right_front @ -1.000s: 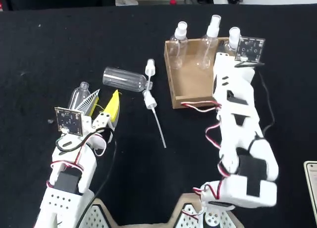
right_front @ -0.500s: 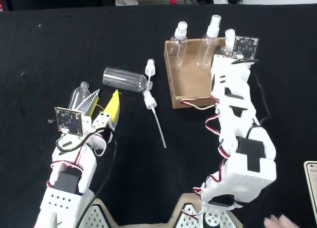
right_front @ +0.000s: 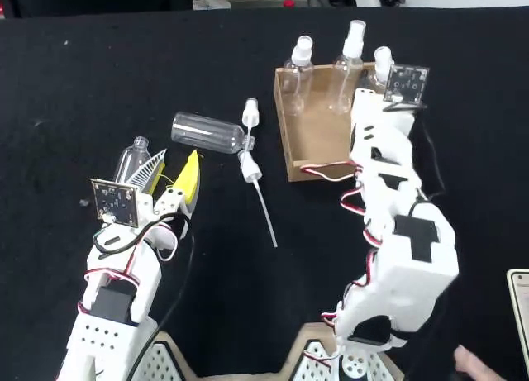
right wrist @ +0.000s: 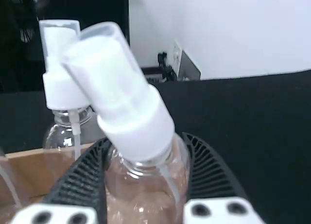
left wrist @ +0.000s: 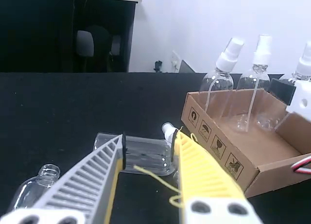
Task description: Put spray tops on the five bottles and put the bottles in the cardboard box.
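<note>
Now the right gripper [right wrist: 146, 148] clamps a capped bottle [right wrist: 143, 185] between its black fingers at the far corner of the cardboard box [right_front: 282, 133], with a second sprayer bottle [right wrist: 60, 93] just beside it. The left gripper [left wrist: 147, 139] is partly open above the surface [right_front: 124, 59]. A lying bottle [left wrist: 146, 156] sits just ahead of its tips, and an open-necked bottle [left wrist: 36, 185] lies just outside its grey finger.
</note>
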Available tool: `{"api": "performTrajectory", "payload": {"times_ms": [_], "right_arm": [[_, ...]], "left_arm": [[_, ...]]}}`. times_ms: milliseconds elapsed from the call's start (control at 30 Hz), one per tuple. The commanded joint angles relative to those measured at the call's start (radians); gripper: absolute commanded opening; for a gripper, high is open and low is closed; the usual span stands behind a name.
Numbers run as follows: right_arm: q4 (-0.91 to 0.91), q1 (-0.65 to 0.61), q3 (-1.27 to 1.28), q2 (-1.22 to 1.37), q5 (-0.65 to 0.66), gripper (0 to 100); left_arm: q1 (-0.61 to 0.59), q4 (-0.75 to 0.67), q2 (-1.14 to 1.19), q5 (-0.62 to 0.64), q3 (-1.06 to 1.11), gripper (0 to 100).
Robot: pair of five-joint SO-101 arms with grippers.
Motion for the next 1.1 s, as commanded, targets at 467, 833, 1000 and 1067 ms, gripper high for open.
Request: {"api": "performTrajectory", "payload": {"times_ms": [467,833,1000,1067], "right_arm": [[-0.109,0.025,-0.054,0.065,-0.006,7.4],[-0.104,0.023,-0.054,0.065,-0.008,7.4],[-0.104,0.02,-0.054,0.065,-0.008,7.4],[-0.104,0.017,-0.048,0.065,-0.008,7.4]], "left_arm": [[0.007,-0.009,-0.006,-0.011,0.022,17],[0.007,-0.009,-0.005,-0.011,0.022,17],[0.007,-0.009,-0.005,-0.011,0.022,17],[0.007,-0.009,-0.005,-0.011,0.022,17]]}}
